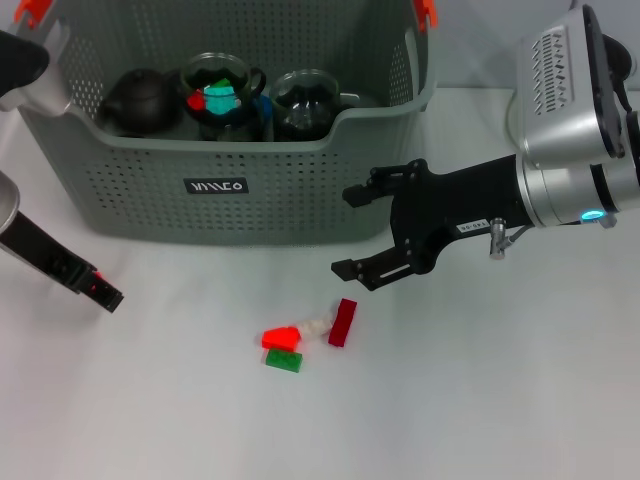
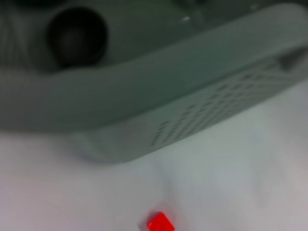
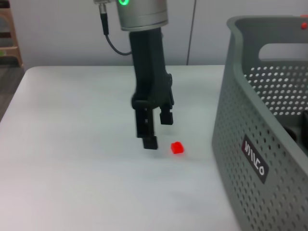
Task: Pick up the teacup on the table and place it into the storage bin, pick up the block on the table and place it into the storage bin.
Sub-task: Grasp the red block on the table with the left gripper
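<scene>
Red and green blocks [image 1: 300, 340] lie mid-table before the storage bin [image 1: 240, 160]; the right end effector [image 1: 352, 232], jaws apart and empty, must descend onto one.

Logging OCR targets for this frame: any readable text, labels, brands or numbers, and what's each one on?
Black label on the front of the storage bin: white stylised lettering, a brand mark, not clearly legible; also seen from the right wrist view, still unreadable.
Small white sticker on the right gripper arm: print too small to read.
No other text seen.
</scene>
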Tool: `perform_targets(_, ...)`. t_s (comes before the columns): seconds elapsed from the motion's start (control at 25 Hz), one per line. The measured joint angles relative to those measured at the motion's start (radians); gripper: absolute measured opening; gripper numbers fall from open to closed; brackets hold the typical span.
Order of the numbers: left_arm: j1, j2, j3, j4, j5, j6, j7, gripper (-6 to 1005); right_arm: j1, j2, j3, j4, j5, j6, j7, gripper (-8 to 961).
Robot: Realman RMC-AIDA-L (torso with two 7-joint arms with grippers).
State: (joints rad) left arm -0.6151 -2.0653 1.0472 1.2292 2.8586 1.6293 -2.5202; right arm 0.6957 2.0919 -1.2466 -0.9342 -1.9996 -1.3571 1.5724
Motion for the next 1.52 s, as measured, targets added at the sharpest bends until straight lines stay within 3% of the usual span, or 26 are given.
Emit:
perform_targets(0.6, -0.028, 0.023, -0.007, -0.008, 0.001, -0.028, 0.573, 872, 0.005, 0.008, 0.006, 0.081, 0.097, 0.087, 0.052, 941)
perform_targets(0.84, -0.044, 0.038, 0.000, -0.010, 0.001, 0.006, 0.689, 872, 0.021, 0.008, 0.008, 0.120, 0.105, 0.124, 0.066, 941)
perform_targets(1.16, -0.055, 0.049, 0.074, -0.019, 0.002, 0.013, 0.781, 872, 0.029, 0.008, 0.006, 0.153, 0.155, 0.135, 0.069, 942)
perform_targets(1.52, -0.097, 0.080, 0.129, -0.124, 0.002, -0.022, 0.822, 872, 0.025, 0.008, 0.001, 0.177, 0.183, 0.147, 0.074, 941)
